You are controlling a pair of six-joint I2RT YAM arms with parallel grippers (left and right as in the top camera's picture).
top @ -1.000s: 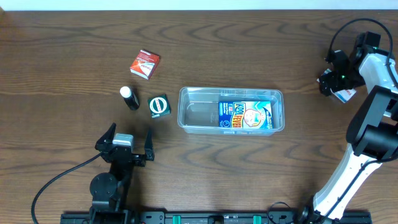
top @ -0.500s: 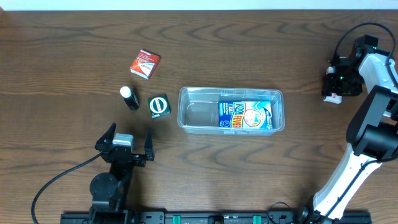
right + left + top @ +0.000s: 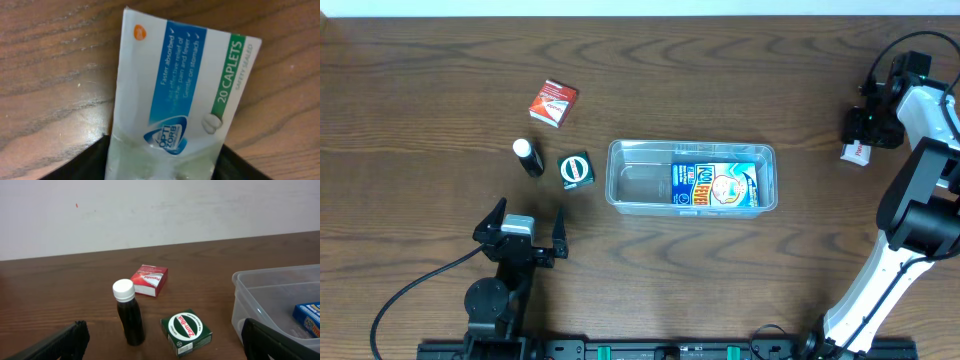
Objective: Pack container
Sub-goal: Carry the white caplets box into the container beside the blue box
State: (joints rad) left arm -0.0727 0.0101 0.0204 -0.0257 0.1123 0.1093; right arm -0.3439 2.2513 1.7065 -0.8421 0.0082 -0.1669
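On table (image 3: 420, 80): 1 container (image 3: 640, 147), 1 blue box (image 3: 714, 185) inside (L hand (image 3: 530, 212) open; R hand (image 3: 863, 138) clamping 1 caplet box (image 3: 175, 85))

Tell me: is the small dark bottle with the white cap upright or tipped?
Upright. The dark white-capped bottle stands on its base, cap uppermost.

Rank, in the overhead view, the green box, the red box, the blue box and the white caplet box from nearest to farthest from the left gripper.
From the left gripper:
1. green box, just ahead, slightly right.
2. red box, farther back on the table.
3. blue box, inside the container, centre-right.
4. white caplet box, far right edge.
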